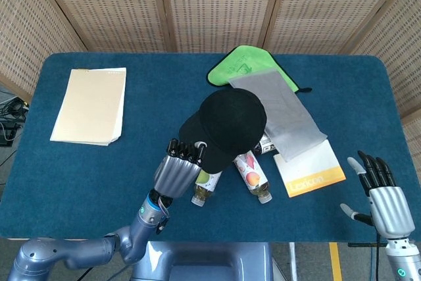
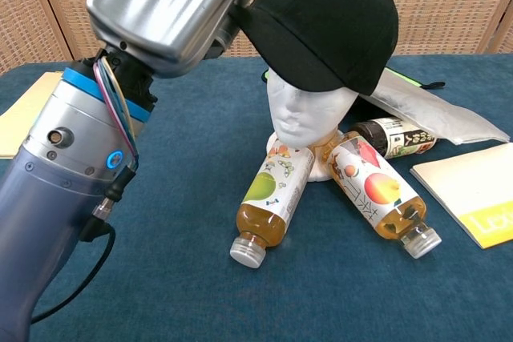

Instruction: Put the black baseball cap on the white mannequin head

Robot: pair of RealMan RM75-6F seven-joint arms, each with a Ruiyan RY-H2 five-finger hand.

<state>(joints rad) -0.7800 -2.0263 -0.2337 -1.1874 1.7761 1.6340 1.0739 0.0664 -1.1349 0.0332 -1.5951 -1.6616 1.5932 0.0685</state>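
Note:
The black baseball cap (image 1: pixel 230 123) (image 2: pixel 321 22) sits over the white mannequin head (image 2: pixel 309 114), covering its forehead, with the brim pointing to the left of the face. From above, the cap hides the head. My left hand (image 1: pixel 177 170) (image 2: pixel 168 6) is just left of the head and holds the brim's edge with its fingertips (image 1: pixel 184 148). My right hand (image 1: pixel 381 192) hovers open at the table's near right corner, far from the cap.
Two juice bottles (image 2: pixel 268 198) (image 2: pixel 381 194) and a dark bottle (image 2: pixel 393 135) lie against the mannequin's base. Behind and to the right are a grey pouch (image 1: pixel 283 110), a green cloth (image 1: pixel 240 67) and an orange-edged booklet (image 1: pixel 312 169). A manila folder (image 1: pixel 89 103) lies far left.

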